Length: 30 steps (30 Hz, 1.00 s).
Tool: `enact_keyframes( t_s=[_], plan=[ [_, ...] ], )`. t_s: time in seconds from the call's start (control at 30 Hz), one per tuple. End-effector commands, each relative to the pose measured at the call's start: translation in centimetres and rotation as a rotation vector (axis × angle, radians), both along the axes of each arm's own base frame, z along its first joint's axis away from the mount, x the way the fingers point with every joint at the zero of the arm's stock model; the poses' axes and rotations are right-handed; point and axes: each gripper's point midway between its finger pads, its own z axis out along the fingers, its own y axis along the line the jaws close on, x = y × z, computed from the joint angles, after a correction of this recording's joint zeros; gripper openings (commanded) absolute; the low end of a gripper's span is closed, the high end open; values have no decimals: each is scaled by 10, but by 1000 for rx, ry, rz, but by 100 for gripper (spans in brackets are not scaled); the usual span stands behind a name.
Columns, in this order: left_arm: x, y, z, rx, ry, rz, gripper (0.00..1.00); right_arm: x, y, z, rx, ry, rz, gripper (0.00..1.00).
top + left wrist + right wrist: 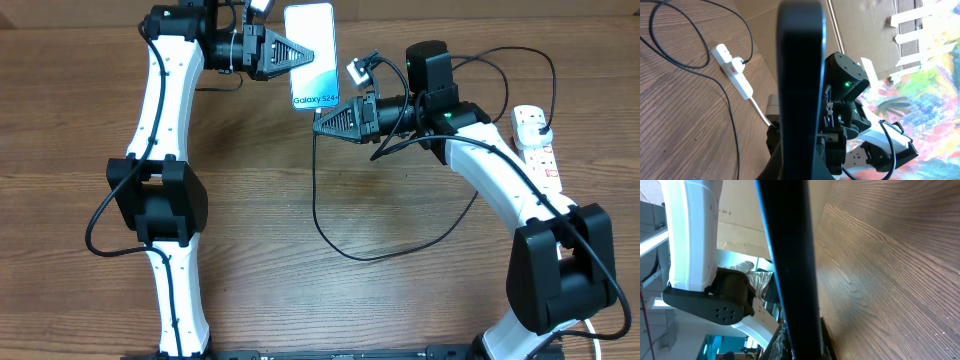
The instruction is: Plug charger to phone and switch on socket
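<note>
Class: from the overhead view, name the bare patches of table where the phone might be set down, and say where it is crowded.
Bare wood lies between the left arm and the charger loop, and left of that arm. Crowded around the socket.

Phone point(318, 35) screen, lower edge: "Galaxy S24+".

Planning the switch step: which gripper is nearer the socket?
Right. Seen from overhead, the right gripper is left of the socket; the left gripper, on the phone's far edge, is farther.
</note>
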Motion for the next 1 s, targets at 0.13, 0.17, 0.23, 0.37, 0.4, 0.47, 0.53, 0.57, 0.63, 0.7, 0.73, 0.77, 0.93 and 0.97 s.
enact_keyframes(
  t_s=[0.13,0.17,0.23,0.37,0.4,0.47,0.53,0.57,0.63,0.7,0.73,0.77,0.93,0.97],
  plan=[
    [-15,-8,30,-46,-43,-32,4,-6,-2,13,39,-45,41,4],
    [-15,-8,30,-46,-43,-32,4,-8,0,13,38,-43,45,4],
    [-15,-8,30,-46,-43,-32,4,-9,2,13,38,-48,50,4],
    [-15,-8,30,-46,-43,-32,4,-9,2,12,36,-49,48,4],
    [-15,-8,30,-46,-43,-32,4,-9,2,12,36,-48,48,4],
    [-15,-8,30,-46,-43,-32,4,-9,2,12,36,-48,48,4],
    [-15,-8,30,-46,-43,-32,4,-9,2,12,36,-46,48,4],
    [-15,-8,30,-46,-43,-32,4,-9,2,12,35,-43,49,4],
    [-15,-8,30,-47,-44,-32,4,-10,2,11,31,-30,50,4],
    [-15,-8,30,-47,-46,-32,4,-11,2,10,29,-19,51,4],
    [-15,-8,30,-47,-45,-32,4,-12,1,10,33,-19,56,4],
    [-15,-8,30,-47,-46,-32,4,-10,0,10,34,-31,52,4],
    [-15,-8,30,-47,-45,-32,4,-7,-7,11,39,-33,42,4],
    [-15,-8,30,-47,-45,-32,4,-6,-9,12,41,-32,39,4]
  ],
)
